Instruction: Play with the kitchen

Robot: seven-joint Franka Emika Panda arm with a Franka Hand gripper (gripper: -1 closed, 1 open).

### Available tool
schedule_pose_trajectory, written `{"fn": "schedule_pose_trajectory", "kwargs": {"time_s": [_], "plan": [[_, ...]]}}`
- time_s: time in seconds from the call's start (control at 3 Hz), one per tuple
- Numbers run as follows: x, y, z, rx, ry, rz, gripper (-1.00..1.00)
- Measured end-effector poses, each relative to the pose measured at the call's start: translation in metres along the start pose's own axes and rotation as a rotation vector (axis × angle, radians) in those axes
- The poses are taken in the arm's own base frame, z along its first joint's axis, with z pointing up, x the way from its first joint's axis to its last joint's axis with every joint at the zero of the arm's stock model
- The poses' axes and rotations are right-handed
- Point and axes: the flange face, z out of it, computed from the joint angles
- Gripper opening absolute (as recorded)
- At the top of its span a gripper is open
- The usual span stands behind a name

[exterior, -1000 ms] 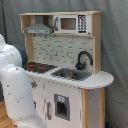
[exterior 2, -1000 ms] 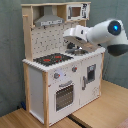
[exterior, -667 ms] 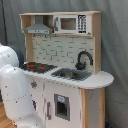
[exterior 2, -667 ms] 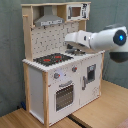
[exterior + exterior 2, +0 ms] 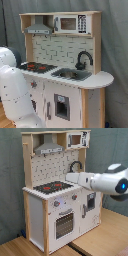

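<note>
1. Arm (image 5: 102,180) first, since it sits nearest the camera in the second exterior view: a white forearm reaches in from the second exterior view's right and stretches level toward the kitchen's (image 5: 55,198) worktop. In the first exterior view the arm's bulky white body (image 5: 12,95) fills the lower left corner.
2. Claw: I cannot tell its state; the arm's tip ends near the faucet (image 5: 76,166) and sink area, and no grasping part is distinct there.
3. Step in hand, as I judge it: an approach over the counter, with nothing visibly grasped. The next move likely calls for settling on one feature, whether faucet, stove (image 5: 51,187), knob (image 5: 56,204) or oven door (image 5: 64,223), and lowering onto it carefully without shoving the light toy.
4. Kitchen's place: it stands upright on a wooden floor (image 5: 100,243) before a grey curtain (image 5: 115,45), close beside the arm.
5. Kitchen's facing: its front, with oven door and knobs, looks toward the second exterior view's lower right; its long axis is vertical, from base to grey hood (image 5: 39,29).
6. Farthest back: the pegboard wall (image 5: 62,50) rises behind the sink (image 5: 72,74).
</note>
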Motion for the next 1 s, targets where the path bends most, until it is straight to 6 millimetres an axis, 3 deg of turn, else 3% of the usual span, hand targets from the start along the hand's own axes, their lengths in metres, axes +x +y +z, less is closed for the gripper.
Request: {"fn": "schedule_pose_trajectory", "kwargs": {"time_s": [1.0], "plan": [[0.025, -0.092, -0.016, -0.161, 0.030, -0.084, 1.00]]}}
